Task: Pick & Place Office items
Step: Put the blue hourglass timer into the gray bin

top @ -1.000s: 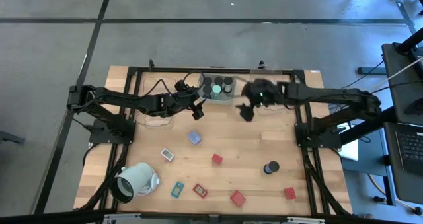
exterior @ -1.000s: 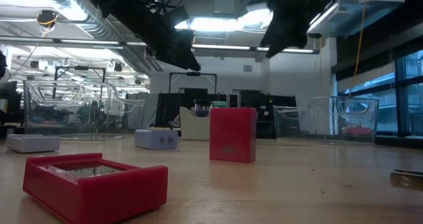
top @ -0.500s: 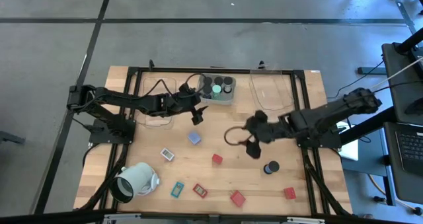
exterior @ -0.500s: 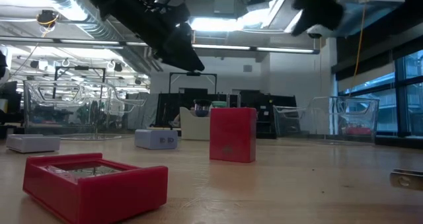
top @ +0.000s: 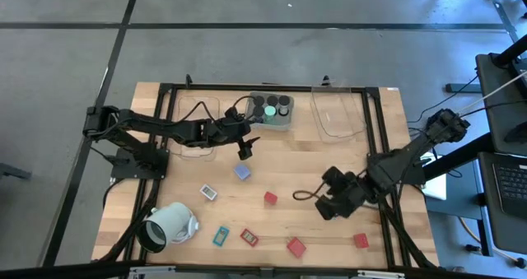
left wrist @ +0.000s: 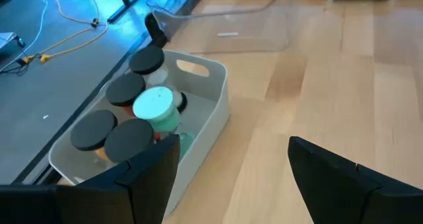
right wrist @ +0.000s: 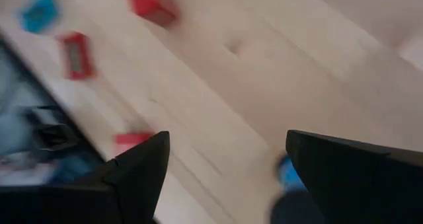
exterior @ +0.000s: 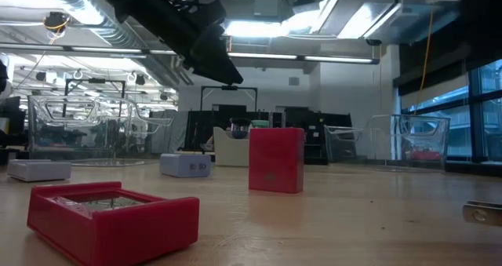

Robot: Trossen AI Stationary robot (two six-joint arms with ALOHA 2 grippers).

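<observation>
The right tool is hanging apart and empty, hiding the black cylinder. The left tool, also apart, is hovering beside the grey bin of cylinders; red blocks are lying scattered on the desk.

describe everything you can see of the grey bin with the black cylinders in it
The grey bin is a small rounded-corner tray of matte plastic with a slot handle cut in one end wall. It sits upright on the wooden table at the far edge, between two clear trays. Inside stand several short cylinders packed close: most with black caps, one with a pale green cap. The left gripper, fingers open, is just in front of it, not touching it.
</observation>
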